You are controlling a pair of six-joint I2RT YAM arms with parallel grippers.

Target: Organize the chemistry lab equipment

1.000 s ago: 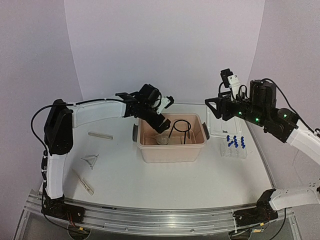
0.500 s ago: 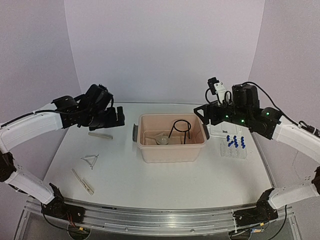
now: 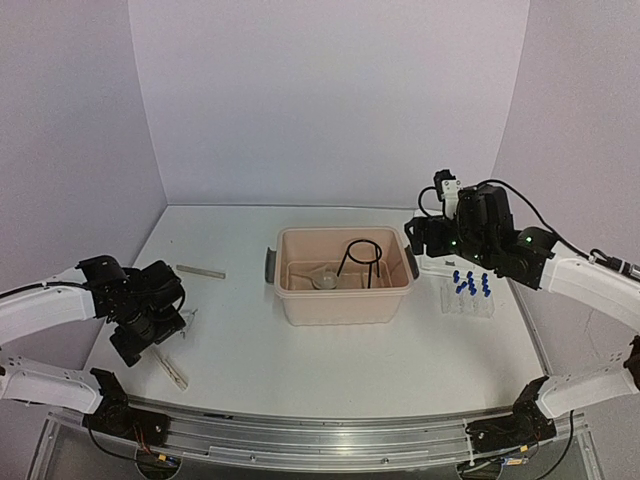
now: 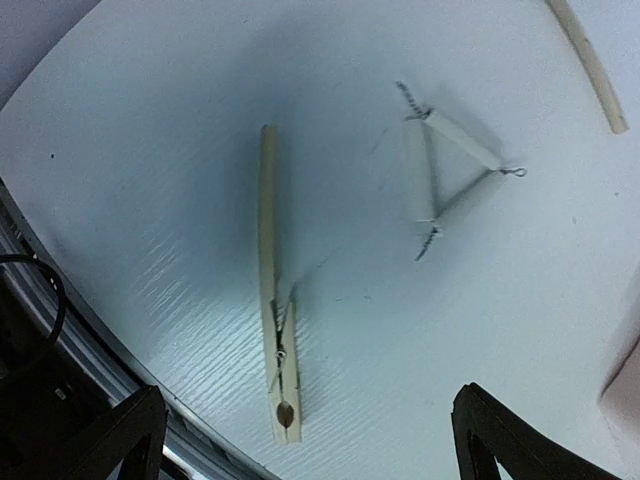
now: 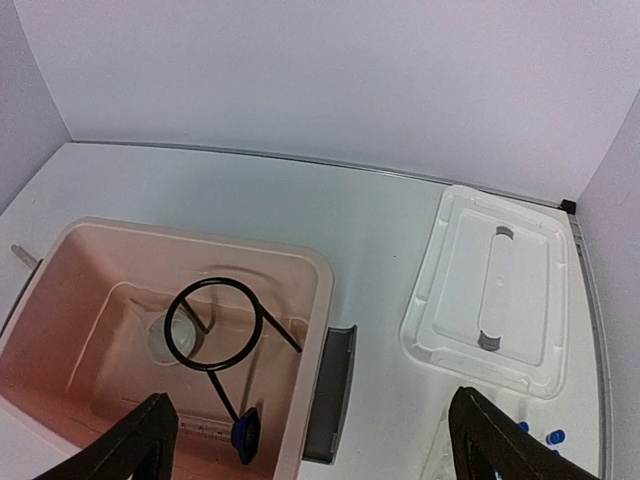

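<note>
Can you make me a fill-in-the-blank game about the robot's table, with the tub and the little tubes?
1. The black wire ring stand stands ____ the beige tub.
2. The caps on the small tubes are ____.
3. The white lid lies ____ the tub, not on it.
4. The left gripper has its jaws ____, with nothing held between them.

Missing words: inside; blue; beside; open.
</note>
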